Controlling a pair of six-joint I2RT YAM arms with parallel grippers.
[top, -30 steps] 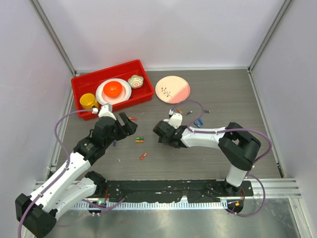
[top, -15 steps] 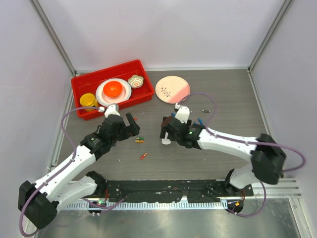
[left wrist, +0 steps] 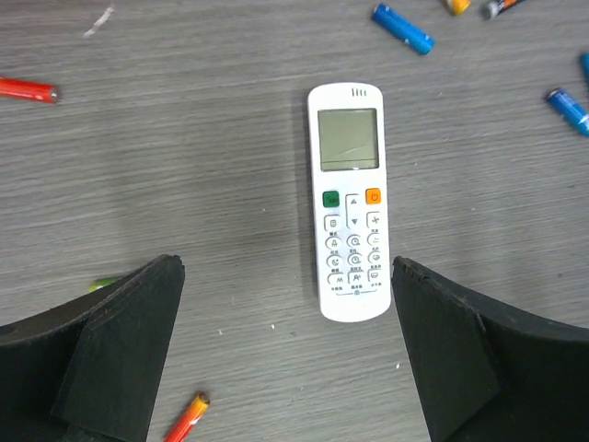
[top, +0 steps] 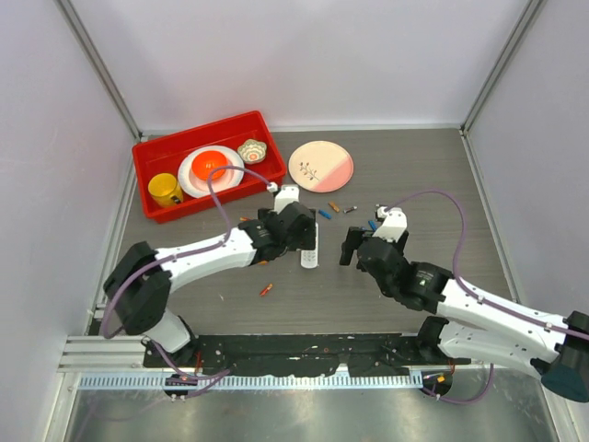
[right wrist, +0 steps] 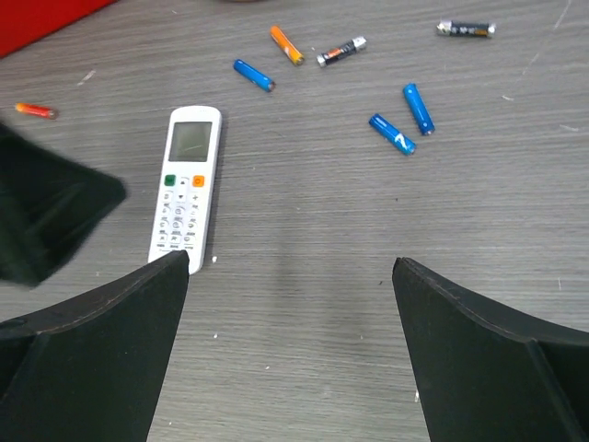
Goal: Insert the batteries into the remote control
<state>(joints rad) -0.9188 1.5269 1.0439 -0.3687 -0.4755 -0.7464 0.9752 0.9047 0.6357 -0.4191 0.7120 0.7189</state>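
Here, you are holding both arms over the middle of the grey wood-grain tabletop [top: 433, 166]. The slim white rectangular remote control [left wrist: 350, 241] is lying flat there, with its screen and coloured buttons facing up. The left gripper [left wrist: 285, 272] is hanging directly above it, jaws spread wide and gripping nothing. The right gripper [right wrist: 290, 267] is hovering just to the remote's right, likewise released and empty.

The small cylindrical batteries [right wrist: 392, 133] are lying loose, with blue, orange and dark cells sitting scattered to the remote's far right. An orange-red battery [left wrist: 187, 416] is resting to its near left, and what looks like a green battery [left wrist: 103, 284] is peeking out beside the left finger.

With the buttons showing, the battery bay is probably facing the table, so the step you are facing looks like turning the remote over. You are best off lowering the left jaws astride its long edges near the middle. Close gently so it is not skidding on the smooth top, then lift it level before rolling it. The right gripper is sitting well placed for taking the free end.
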